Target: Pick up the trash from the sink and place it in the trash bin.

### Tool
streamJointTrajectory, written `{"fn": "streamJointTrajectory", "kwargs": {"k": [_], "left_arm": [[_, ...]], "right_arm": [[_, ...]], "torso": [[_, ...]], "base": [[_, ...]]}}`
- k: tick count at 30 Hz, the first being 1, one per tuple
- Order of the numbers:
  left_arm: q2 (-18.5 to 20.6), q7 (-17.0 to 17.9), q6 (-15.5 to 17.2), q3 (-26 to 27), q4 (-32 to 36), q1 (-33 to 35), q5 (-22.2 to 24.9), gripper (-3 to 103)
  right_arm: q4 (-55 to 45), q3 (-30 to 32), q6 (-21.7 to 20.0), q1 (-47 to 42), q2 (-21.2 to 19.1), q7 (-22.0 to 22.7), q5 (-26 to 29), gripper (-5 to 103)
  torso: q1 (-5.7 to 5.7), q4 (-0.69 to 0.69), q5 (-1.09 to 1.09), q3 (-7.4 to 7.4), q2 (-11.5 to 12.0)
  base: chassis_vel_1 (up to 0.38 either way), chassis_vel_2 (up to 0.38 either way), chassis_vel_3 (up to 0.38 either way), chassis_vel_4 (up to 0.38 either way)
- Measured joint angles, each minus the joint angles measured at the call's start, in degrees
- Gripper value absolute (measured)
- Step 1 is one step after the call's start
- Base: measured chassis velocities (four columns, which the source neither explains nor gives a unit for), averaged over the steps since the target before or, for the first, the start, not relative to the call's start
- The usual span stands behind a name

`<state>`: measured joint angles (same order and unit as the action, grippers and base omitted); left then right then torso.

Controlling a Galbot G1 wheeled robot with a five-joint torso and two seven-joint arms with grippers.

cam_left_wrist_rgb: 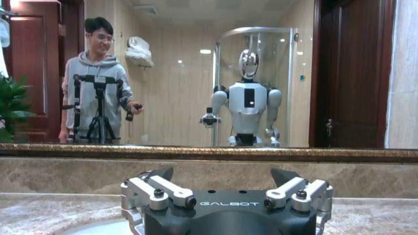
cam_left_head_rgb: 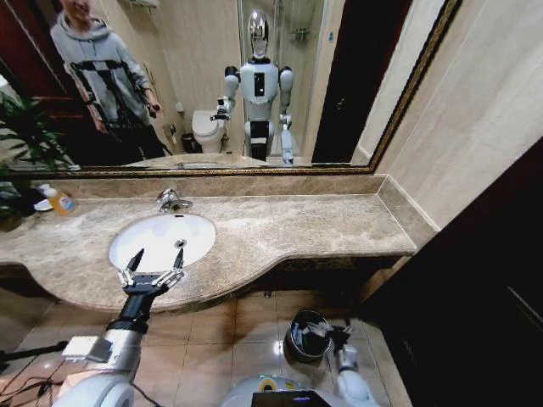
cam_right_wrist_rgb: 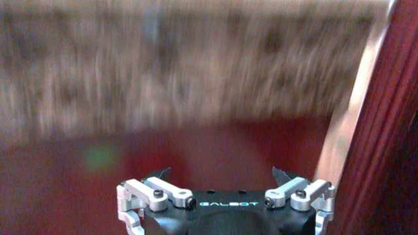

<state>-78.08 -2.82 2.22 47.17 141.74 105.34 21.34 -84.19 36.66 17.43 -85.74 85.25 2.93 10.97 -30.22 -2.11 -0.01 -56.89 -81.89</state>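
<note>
The white oval sink [cam_left_head_rgb: 161, 240] is set in the marble countertop [cam_left_head_rgb: 288, 225], with its chrome faucet [cam_left_head_rgb: 172, 201] behind it. My left gripper [cam_left_head_rgb: 159, 257] hovers over the basin's near rim, open, nothing between its fingers; in the left wrist view the left gripper [cam_left_wrist_rgb: 222, 177] faces the mirror with its jaws spread. The trash is out of view. The dark round trash bin [cam_left_head_rgb: 304, 335] stands on the tiled floor below the counter. My right gripper [cam_left_head_rgb: 339, 332] hangs right next to the bin's rim; the blurred right wrist view shows the right gripper [cam_right_wrist_rgb: 222, 177] open.
A bottle of orange liquid [cam_left_head_rgb: 58, 200] and a green plant [cam_left_head_rgb: 24, 136] occupy the counter's far left. A large mirror [cam_left_head_rgb: 254, 76] spans the wall behind. A dark wooden panel [cam_left_head_rgb: 475, 288] closes the right side. Tiled floor [cam_left_head_rgb: 246, 326] lies around the bin.
</note>
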Motion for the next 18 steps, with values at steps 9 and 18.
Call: {"fn": "streamJointTrajectory", "kwargs": {"k": [9, 18], "left_arm": [[0.0, 0.0, 0.0, 0.0, 0.0, 0.0, 0.0, 100], [0.0, 0.0, 0.0, 0.0, 0.0, 0.0, 0.0, 100]], "right_arm": [[-31.6, 1.8, -8.4, -11.9, 1.5, -3.3, 0.5, 100], [-47.6, -0.3, -16.9, -11.0, 2.5, -4.2, -2.0, 100]], "torso": [[0.0, 0.0, 0.0, 0.0, 0.0], [0.0, 0.0, 0.0, 0.0, 0.0]], "base": [[0.0, 0.0, 0.0, 0.0], [0.0, 0.0, 0.0, 0.0]]}}
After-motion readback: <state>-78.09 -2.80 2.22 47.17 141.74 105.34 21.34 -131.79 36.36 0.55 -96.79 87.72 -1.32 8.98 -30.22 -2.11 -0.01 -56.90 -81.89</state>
